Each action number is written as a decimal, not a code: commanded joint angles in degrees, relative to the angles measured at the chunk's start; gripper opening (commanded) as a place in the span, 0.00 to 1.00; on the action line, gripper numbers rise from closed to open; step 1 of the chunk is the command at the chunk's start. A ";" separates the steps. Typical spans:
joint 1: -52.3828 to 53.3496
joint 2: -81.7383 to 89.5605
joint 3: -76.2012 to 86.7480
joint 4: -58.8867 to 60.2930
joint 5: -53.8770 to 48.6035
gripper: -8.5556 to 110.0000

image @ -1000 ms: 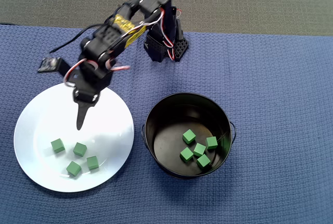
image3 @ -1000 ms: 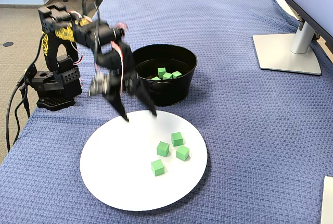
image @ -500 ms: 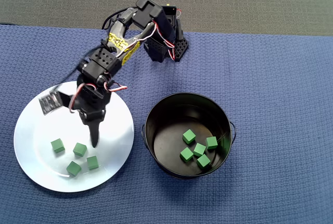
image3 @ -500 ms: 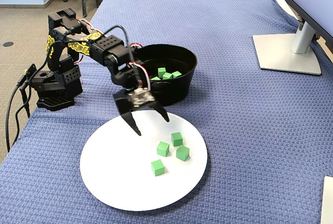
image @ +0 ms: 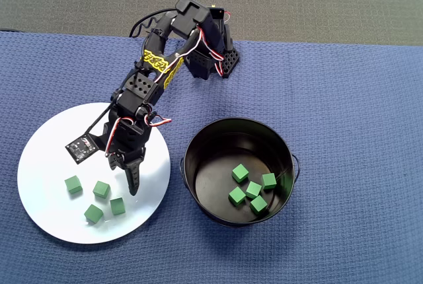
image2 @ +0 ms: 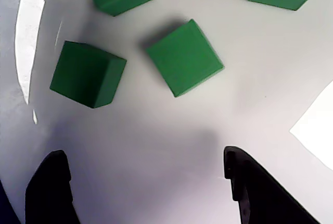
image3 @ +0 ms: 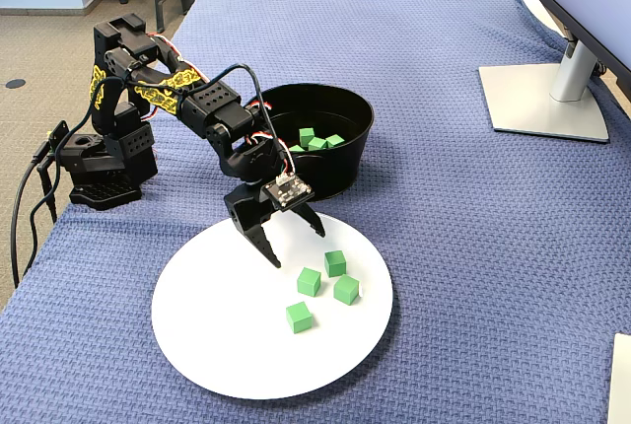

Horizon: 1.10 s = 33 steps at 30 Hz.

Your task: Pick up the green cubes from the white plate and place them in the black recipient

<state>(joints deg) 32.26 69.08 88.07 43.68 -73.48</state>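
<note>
Four green cubes lie on the white plate (image: 53, 145). The same cubes show in the fixed view (image3: 309, 281). Several more green cubes (image: 253, 189) lie inside the black bucket (image: 239, 120), which stands right of the plate in the overhead view. My gripper (image: 125, 175) is open and empty, low over the plate just short of the cubes. In the wrist view my gripper (image2: 143, 156) has its black fingertips (image2: 54, 161) wide apart over bare plate (image2: 156, 130). The nearest cube (image2: 184, 57) lies ahead of them. In the fixed view my gripper (image3: 296, 245) points down beside the bucket (image3: 350, 163).
A blue woven cloth (image: 344, 99) covers the table. The arm's base (image3: 99, 163) stands at the table's left edge in the fixed view. A monitor stand (image3: 547, 99) stands at the far right. A white object (image3: 621, 375) shows at the bottom right corner.
</note>
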 commanded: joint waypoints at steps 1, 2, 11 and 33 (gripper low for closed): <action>-1.05 1.85 -5.98 5.10 -0.62 0.34; -1.23 0.35 -8.53 7.03 -0.26 0.34; -3.08 -5.36 -16.52 7.29 2.55 0.34; -7.56 -10.02 -20.74 5.62 5.71 0.31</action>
<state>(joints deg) 24.52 58.71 72.16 50.54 -68.20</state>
